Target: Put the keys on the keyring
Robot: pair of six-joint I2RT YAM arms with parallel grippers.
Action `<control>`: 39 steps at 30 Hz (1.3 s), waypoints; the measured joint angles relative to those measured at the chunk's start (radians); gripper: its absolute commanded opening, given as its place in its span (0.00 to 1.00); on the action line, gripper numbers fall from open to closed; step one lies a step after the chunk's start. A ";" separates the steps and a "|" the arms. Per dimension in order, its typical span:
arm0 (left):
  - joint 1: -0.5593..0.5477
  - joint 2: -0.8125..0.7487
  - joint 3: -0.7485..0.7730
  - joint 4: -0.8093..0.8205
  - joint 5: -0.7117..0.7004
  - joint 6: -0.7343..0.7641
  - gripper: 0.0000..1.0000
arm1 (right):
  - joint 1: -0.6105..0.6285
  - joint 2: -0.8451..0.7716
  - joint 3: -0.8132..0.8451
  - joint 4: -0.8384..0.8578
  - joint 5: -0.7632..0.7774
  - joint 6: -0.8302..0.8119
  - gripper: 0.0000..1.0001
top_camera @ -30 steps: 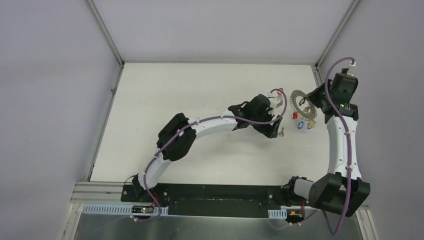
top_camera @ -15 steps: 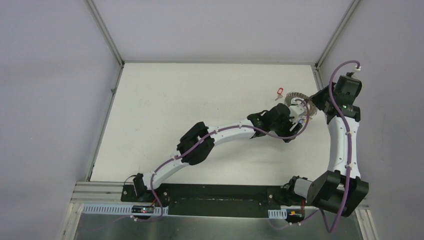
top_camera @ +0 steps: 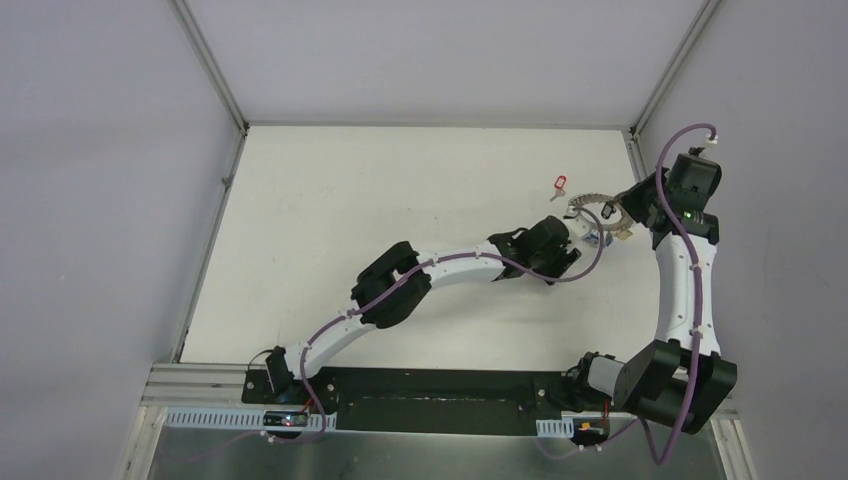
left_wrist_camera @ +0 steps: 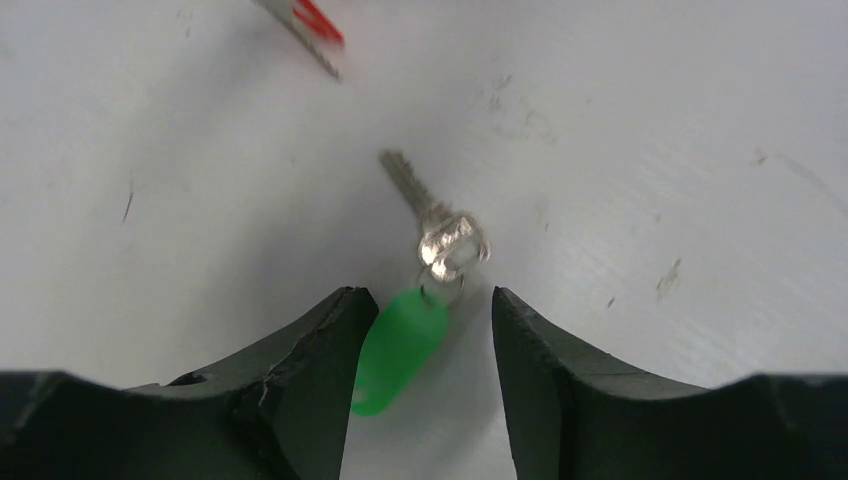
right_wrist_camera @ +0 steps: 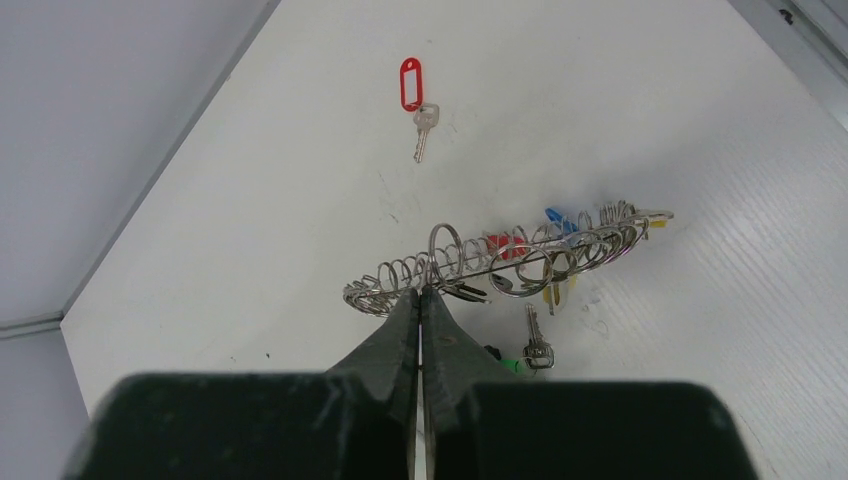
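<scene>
Right wrist view first: what is the state of the keyring? (Supervisor)

The keyring (right_wrist_camera: 520, 250) is held up off the table (right_wrist_camera: 250, 260), tilted almost edge-on. The right claw (right_wrist_camera: 420, 300) is closed tight on the near rim, among the small split rings. (Inspector)

How far along is the job? (Supervisor)

Partly done, in my judgement. Several hanging keys (right_wrist_camera: 500, 244) with red, blue and yellow tags dangle from the keyring. Two keys are not attached. The green-tagged key (left_wrist_camera: 448, 240) lies flat on the table just beneath the keyring. The red-tagged key (right_wrist_camera: 411, 85) lies well apart from the keyring, on the side away from the right claw. (Inspector)

And the other claw? (Supervisor)

The left claw (left_wrist_camera: 428, 300) is half open, low over the table, and grips nothing. The green tag sits between its fingertips, with the key blade pointing away from them. Whether a finger touches the tag cannot be told. I judge it placed to close on that tag. (Inspector)

Any obstructions? (Supervisor)

The hanging keys dangle close above the green-tagged key, and both claws work just beside the keyring. Snagging a hanging key or knocking the ring is the risk I would note. Which split ring is free to take a new key cannot be made out. (Inspector)
</scene>
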 measured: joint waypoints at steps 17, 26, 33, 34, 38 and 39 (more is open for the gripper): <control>0.000 -0.448 -0.648 0.049 -0.066 -0.060 0.03 | 0.012 0.014 -0.012 -0.008 -0.209 0.010 0.00; 0.000 -0.746 -0.959 -0.035 -0.059 -0.201 0.08 | 0.163 0.013 -0.029 -0.021 -0.243 0.011 0.00; -0.004 -1.079 -1.199 -0.097 -0.011 -0.358 0.33 | 0.330 -0.010 -0.093 -0.047 -0.266 0.011 0.00; -0.004 -1.116 -1.223 -0.107 -0.011 -0.369 0.38 | 0.354 -0.023 -0.112 -0.051 -0.270 0.010 0.00; -0.004 -1.256 -1.290 -0.158 -0.012 -0.414 0.52 | 0.435 -0.072 -0.172 -0.076 -0.299 0.009 0.00; -0.004 -1.281 -1.292 -0.168 -0.013 -0.418 0.54 | 0.451 -0.086 -0.188 -0.080 -0.309 0.008 0.00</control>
